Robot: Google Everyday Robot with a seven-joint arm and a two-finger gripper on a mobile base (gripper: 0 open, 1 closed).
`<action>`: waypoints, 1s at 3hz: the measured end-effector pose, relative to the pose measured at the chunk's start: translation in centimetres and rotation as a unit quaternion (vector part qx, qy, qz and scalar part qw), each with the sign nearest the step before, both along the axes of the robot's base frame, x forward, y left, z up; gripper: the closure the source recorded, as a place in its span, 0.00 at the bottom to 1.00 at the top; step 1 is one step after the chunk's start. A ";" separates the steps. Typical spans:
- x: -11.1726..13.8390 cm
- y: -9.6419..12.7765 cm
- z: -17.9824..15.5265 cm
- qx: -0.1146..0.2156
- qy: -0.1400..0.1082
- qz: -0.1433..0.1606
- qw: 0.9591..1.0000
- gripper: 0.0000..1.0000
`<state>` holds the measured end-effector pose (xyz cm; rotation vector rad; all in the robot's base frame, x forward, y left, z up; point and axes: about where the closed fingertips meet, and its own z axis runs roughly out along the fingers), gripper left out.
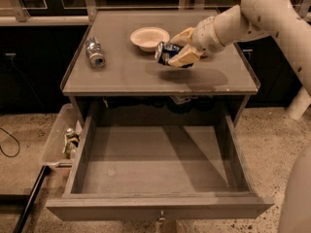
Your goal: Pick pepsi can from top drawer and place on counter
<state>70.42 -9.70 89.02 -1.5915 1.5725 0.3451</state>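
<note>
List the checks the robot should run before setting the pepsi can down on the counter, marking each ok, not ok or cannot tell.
1. Grip: the pincer is shut on the pepsi can, above the counter. Ok.
2. Landing spot: bare counter lies under the can. Ok.
3. Can upright: it is held on its side. Not ok.
4. Gap to the white bowl just behind the can: cannot tell.
5. Silver can: lies at the far left, out of the way. Ok.

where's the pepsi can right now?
In the camera view, the pepsi can is gripped in the hand over the middle of the counter, just right of the white bowl.
</note>
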 end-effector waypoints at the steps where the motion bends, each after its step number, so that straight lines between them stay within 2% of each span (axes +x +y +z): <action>1: 2.4 -0.3 -1.6 0.032 0.032 -0.036 0.998 1.00; 2: 3.8 0.1 -3.4 0.028 0.073 -0.059 0.995 1.00; 3: 3.8 0.1 -3.2 0.028 0.076 -0.062 0.995 0.81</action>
